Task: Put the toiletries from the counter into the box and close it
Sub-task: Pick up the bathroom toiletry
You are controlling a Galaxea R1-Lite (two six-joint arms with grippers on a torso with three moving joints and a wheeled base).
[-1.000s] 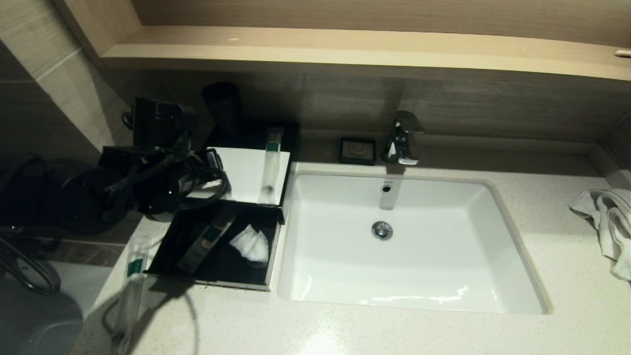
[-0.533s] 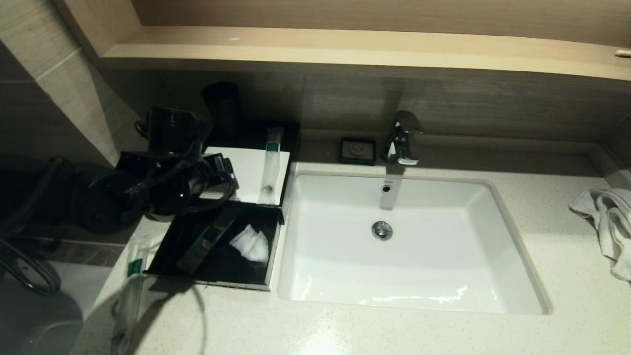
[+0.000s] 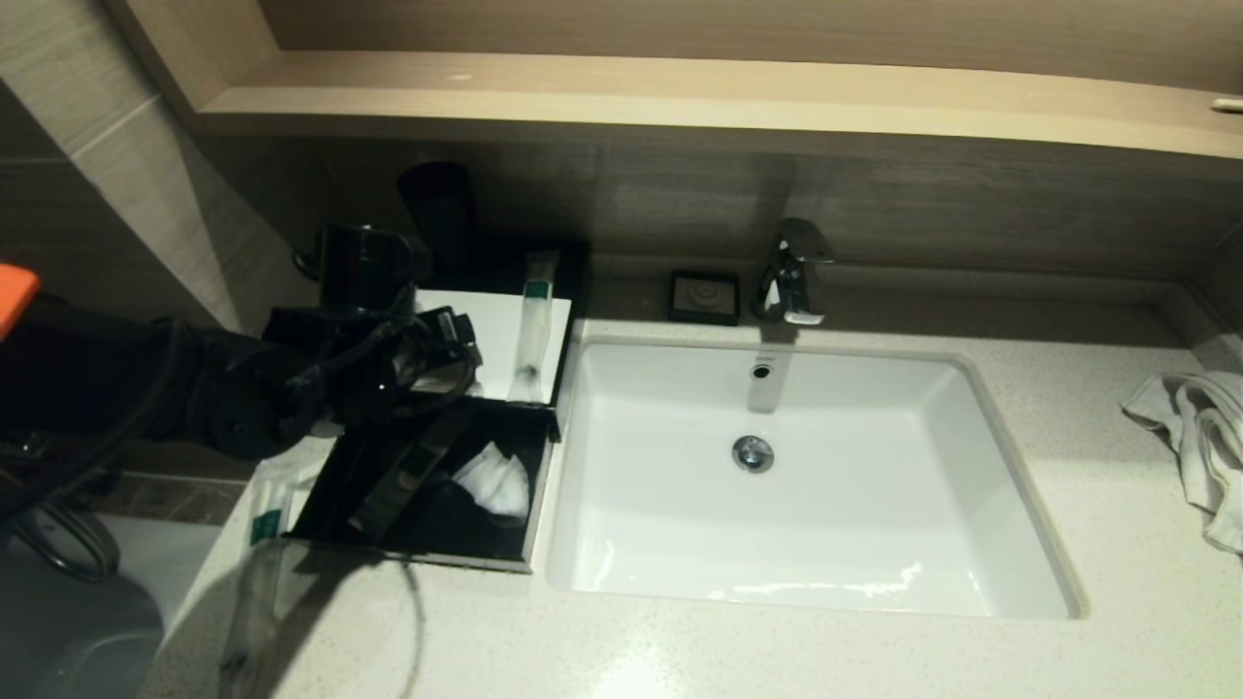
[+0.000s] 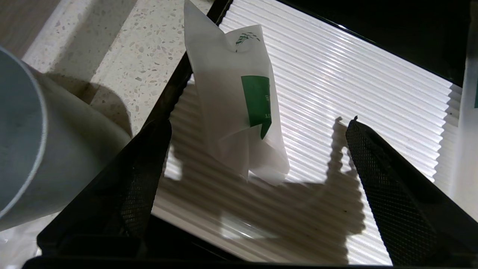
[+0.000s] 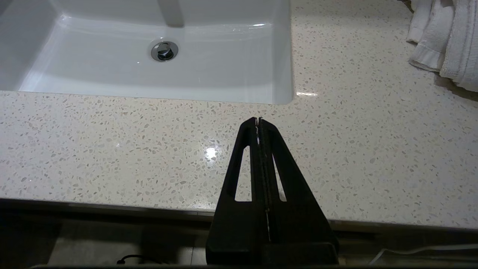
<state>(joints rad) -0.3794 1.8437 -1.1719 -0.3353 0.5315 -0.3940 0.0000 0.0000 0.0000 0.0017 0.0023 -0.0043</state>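
The black box (image 3: pixel 537 505) lies open left of the sink, its white ribbed lid (image 3: pixel 490 325) folded back. In the box lie a dark packet with a green band (image 3: pixel 408 474) and a crumpled white packet (image 3: pixel 493 482). A long clear packet (image 3: pixel 532 320) lies on the lid. Another clear packet with a green label (image 3: pixel 264 510) lies on the counter left of the box. My left gripper (image 3: pixel 442 349) hovers open over the lid's left part. In the left wrist view the gripper (image 4: pixel 258 123) stands around a white sachet with a green label (image 4: pixel 231 112), apart from it. My right gripper (image 5: pixel 258 120) is shut and empty above the counter's front edge.
The white sink (image 3: pixel 874 437) fills the middle, with a faucet (image 3: pixel 794 272) and a black soap dish (image 3: pixel 704 296) behind it. A white towel (image 3: pixel 1199 437) lies at the far right. A black cup (image 3: pixel 437 209) stands behind the box. A pale round vessel (image 4: pixel 22 149) is beside the lid.
My left arm has moved right, over the lid's left part. The packets and the box have not moved.
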